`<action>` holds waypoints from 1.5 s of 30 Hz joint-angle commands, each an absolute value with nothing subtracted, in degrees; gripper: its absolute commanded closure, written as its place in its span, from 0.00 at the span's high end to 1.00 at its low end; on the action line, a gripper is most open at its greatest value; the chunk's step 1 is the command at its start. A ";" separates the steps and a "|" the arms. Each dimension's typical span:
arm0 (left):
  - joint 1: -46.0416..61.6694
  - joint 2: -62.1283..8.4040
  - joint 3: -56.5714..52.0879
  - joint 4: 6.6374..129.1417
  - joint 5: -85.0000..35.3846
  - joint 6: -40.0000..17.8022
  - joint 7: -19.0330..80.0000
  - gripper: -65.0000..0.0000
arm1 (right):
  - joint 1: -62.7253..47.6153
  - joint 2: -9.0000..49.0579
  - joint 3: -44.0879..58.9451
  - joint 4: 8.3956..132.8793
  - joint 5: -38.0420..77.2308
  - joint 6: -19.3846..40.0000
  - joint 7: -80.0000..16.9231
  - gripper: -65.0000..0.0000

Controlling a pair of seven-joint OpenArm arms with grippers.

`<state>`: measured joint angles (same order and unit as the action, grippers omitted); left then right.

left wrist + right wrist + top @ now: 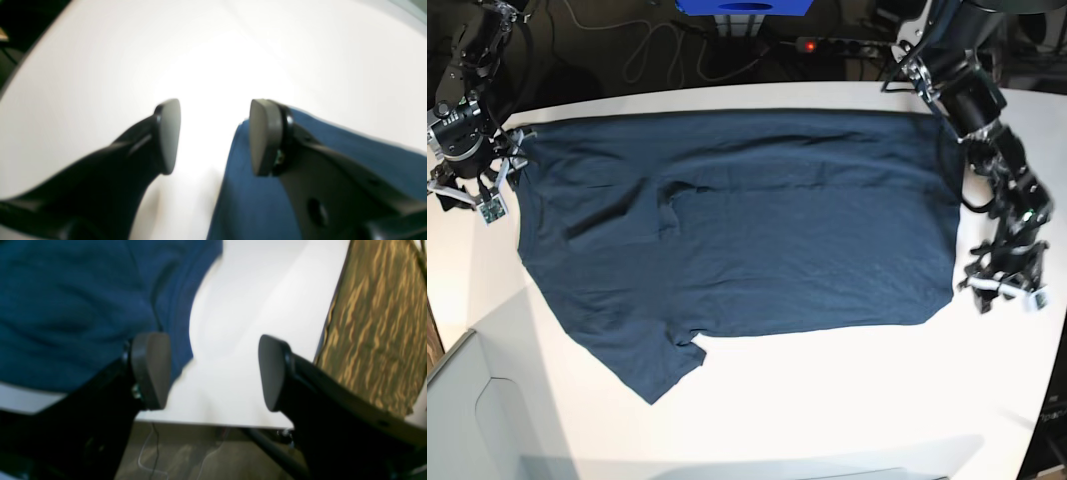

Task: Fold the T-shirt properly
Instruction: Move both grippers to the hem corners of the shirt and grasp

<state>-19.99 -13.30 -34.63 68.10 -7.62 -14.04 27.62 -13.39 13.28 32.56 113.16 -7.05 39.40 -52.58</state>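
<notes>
T-shirt (pixel 747 220) is lying spread on the white surface (pixel 827 400); left end effector (pixel 213 136) and right end effector (pixel 213 373) are hovering spread, empty, at opposite edges.

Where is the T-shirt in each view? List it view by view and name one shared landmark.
Left wrist: T-shirt at lower right, behind the open left pincer.
Right wrist: T-shirt fills upper left, beside the open right pincer.
Base: T-shirt spread flat across the centre.
Shared landmark: the white table.
</notes>
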 commanded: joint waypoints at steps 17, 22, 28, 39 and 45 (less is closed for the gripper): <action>-30.11 -14.11 -26.68 43.82 -1.10 -10.42 8.92 0.49 | -14.29 14.11 32.84 114.15 -6.64 40.00 -51.74 0.60; -30.11 -13.93 -26.68 42.59 -1.01 -10.42 8.92 0.49 | -13.85 14.02 32.84 114.07 -6.64 40.00 -51.74 0.60; -30.11 -13.93 -26.68 38.99 -1.45 -10.33 8.92 0.49 | -11.56 14.02 32.84 113.98 -6.64 40.00 -51.74 0.60; -30.02 -13.76 -26.68 38.81 -1.45 -10.24 8.92 0.08 | 9.36 14.64 31.43 96.04 -6.64 40.00 -51.21 0.60; -30.02 -13.67 -26.68 38.99 -1.36 -10.07 9.27 0.00 | 29.93 16.40 21.49 63.69 -6.73 40.00 -44.18 0.60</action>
